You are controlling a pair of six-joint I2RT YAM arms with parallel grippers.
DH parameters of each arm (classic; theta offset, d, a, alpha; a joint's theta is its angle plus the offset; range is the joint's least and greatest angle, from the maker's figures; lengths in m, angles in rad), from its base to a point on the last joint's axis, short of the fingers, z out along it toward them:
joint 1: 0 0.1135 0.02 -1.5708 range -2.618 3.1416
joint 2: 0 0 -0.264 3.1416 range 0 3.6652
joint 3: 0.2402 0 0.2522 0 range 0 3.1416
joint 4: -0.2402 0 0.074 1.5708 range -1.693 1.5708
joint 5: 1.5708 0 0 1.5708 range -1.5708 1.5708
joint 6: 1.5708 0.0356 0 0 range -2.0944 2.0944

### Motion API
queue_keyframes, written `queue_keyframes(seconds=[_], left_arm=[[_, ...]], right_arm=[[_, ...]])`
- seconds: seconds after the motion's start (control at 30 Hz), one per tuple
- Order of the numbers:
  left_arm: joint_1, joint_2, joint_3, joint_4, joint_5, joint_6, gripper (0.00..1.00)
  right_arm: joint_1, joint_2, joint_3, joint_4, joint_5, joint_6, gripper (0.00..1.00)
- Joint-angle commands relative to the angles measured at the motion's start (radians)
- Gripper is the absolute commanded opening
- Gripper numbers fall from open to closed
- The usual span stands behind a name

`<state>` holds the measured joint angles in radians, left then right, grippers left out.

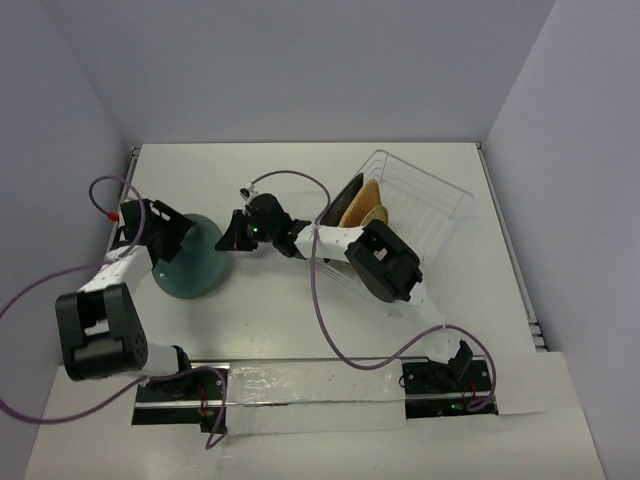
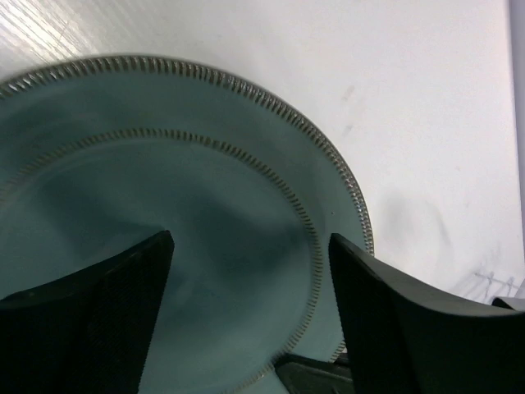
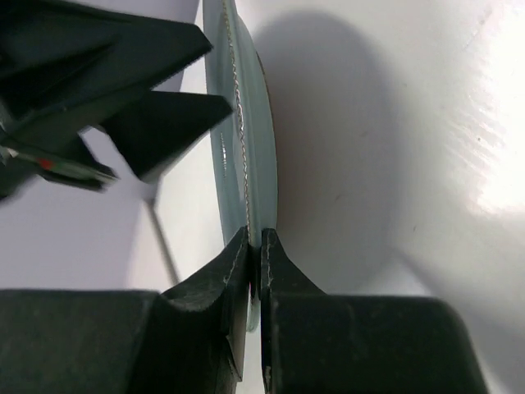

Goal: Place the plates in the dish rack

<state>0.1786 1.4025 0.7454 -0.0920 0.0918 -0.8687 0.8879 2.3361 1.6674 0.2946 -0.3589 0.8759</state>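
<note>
Right fingers (image 3: 217,283) clenched on the rim of the teal-grey plate (image 1: 192,268), near the counter's (image 1: 270,175) left edge. Left fingers (image 2: 98,316) released, spread over the plate's face. Dish rack (image 1: 432,205) sits toward the right edge.

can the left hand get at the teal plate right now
Likely yes: the left hand is open right over the teal plate, with nothing between them. The right hand is shut on the plate's rim at the opposite side, so it shouldn't block it.
</note>
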Motion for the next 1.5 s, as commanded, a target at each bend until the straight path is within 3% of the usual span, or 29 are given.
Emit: queue_keyframes(seconds=[0.0,0.3,0.73,0.9,1.1,1.23,1.33,1.47], left_arm=[[-0.004,-0.250,0.146,-0.161,-0.050,0.057,0.97],[-0.008,-0.525,0.219,-0.246,-0.138,0.022,0.99],[-0.008,-0.594,0.201,-0.243,-0.098,0.025,0.99],[-0.008,-0.597,0.173,-0.152,0.053,0.083,0.99],[-0.008,-0.622,0.183,0.003,0.359,0.212,0.99],[-0.007,-0.615,0.172,0.064,0.474,0.214,0.99],[-0.011,-0.596,0.164,0.097,0.497,0.206,0.99],[-0.020,-0.573,0.186,0.097,0.477,0.240,0.99]], right_arm=[[0.032,-0.251,-0.040,0.087,0.125,-0.290,0.00],[0.036,-0.472,-0.114,-0.012,0.252,-0.398,0.00],[-0.029,-0.919,-0.121,-0.269,0.257,-0.711,0.00],[-0.116,-1.020,-0.082,-0.422,0.159,-0.789,0.00],[-0.301,-1.124,-0.084,-0.558,0.108,-0.857,0.00],[-0.388,-1.157,0.003,-0.723,0.033,-1.054,0.00],[-0.404,-1.205,0.036,-0.829,0.052,-1.250,0.00],[-0.444,-1.243,0.070,-0.927,0.156,-1.386,0.00]])
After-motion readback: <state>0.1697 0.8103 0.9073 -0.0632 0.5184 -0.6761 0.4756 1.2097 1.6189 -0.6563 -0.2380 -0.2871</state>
